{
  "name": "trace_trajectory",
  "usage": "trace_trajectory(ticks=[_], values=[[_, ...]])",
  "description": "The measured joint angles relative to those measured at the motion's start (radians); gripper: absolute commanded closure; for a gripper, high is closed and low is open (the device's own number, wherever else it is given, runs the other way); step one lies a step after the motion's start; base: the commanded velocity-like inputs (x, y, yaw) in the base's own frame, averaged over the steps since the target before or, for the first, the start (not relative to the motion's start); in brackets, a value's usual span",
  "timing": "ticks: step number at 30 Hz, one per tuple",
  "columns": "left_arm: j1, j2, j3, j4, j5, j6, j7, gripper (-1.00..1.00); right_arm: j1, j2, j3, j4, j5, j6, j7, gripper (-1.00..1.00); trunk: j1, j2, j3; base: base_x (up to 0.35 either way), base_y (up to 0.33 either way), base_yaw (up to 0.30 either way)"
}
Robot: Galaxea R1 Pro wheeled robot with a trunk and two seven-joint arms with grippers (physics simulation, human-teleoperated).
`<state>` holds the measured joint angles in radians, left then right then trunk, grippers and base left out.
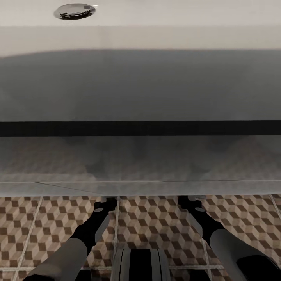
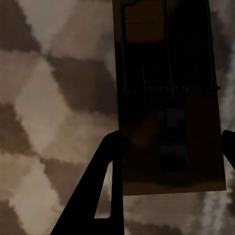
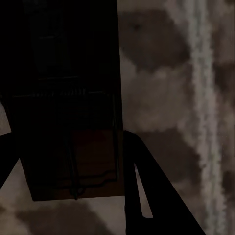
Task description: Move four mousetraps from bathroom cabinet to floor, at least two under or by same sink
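The sink [image 1: 140,86] is the biggest thing before me: its white front runs across the whole head view, shadowed dark lower down, with a black gap under it and a pale base strip along the floor [image 1: 156,226]. At the top I see one chrome drain [image 1: 75,10] in the basin. Nearer me lies open tiled floor, cube-patterned with pale grout lines, reaching from the base strip to my own trunk; my two arms stretch over it toward the strip, one on each side, with bare tiles between them.

My left claw [image 1: 106,203] points at the foot of the vanity, its tip right at the base strip's edge. In the left wrist view a mousetrap [image 2: 169,98] sits between my two dark fingers [image 2: 105,196], one finger against each long side, so I have it pinched, with tiles behind it.

My right claw [image 1: 188,202] reaches the same edge. In the right wrist view a second mousetrap [image 3: 68,107], very dark, lies between my fingers [image 3: 147,196], gripped the same way, with tiles and one grout line beside it.

I count two traps, one per claw.
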<state>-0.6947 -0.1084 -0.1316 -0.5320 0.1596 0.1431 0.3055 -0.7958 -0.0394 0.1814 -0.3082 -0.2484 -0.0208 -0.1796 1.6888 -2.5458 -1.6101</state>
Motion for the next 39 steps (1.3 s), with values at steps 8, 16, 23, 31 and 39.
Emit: trace_trajectory(ticks=[8,16,23,31,39], values=[[0.0,0.0,0.0,0.0,0.0,-0.001,0.0,1.0,0.0,0.0,0.0,0.0,0.0,-0.001,0.0,1.0,0.0,0.0,0.0,0.0,0.0,0.0],[0.0,0.0,0.0,0.0,0.002,-0.001,0.0,1.0,0.0,-0.001,-0.002,-0.001,-0.002,-0.007,0.0,1.0,0.0,0.0,0.0,0.0,0.0,0.0],[0.0,-0.001,0.0,0.0,-0.001,-0.001,0.0,1.0,0.0,-0.001,-0.003,-0.001,-0.003,-0.007,0.0,1.0,0.0,0.0,0.0,0.0,0.0,0.0],[0.0,-0.002,0.0,0.0,-0.003,-0.001,0.0,1.0,0.0,-0.003,-0.002,0.004,-0.006,-0.001,0.0,-1.0,0.0,0.0,0.0,0.0,0.0,0.0],[0.0,0.0,0.0,0.0,-0.004,-0.001,0.0,1.0,0.0,-0.005,-0.003,0.01,-0.009,-0.001,-0.003,-1.0,0.0,0.0,0.0,0.0,0.0,0.0]])
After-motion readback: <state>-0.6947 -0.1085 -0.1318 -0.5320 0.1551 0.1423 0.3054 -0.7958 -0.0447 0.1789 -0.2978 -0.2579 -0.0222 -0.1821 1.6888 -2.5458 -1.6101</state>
